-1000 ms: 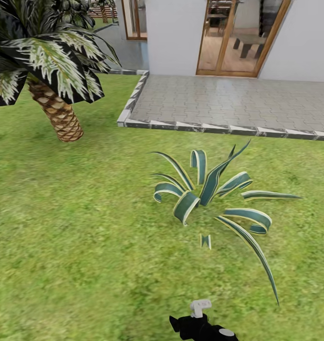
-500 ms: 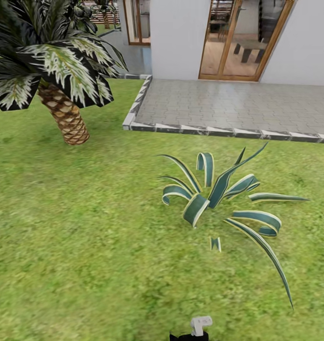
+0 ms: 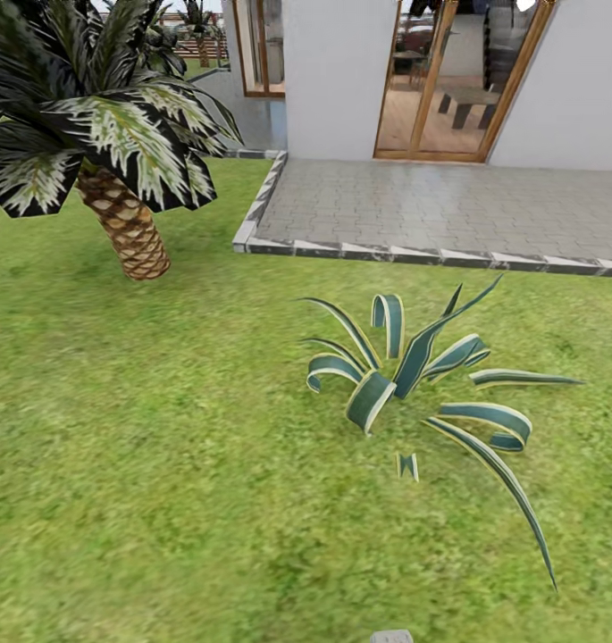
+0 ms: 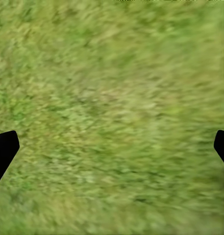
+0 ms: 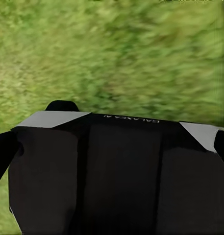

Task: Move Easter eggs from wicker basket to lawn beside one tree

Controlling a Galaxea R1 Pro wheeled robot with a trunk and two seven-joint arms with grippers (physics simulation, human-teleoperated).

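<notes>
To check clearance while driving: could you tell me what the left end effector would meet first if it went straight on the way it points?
Most likely the lawn: between the open left end effector fingers lies bare grass, with nothing in between. How far is unclear.

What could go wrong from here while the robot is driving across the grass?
The spiky striped plant sits right ahead on the lawn, so the base might run into it. The palm is not the grey-trunked kind the task wants; stopping there could be a mistake. Both pincers hang empty over grass, left pincer open.
</notes>
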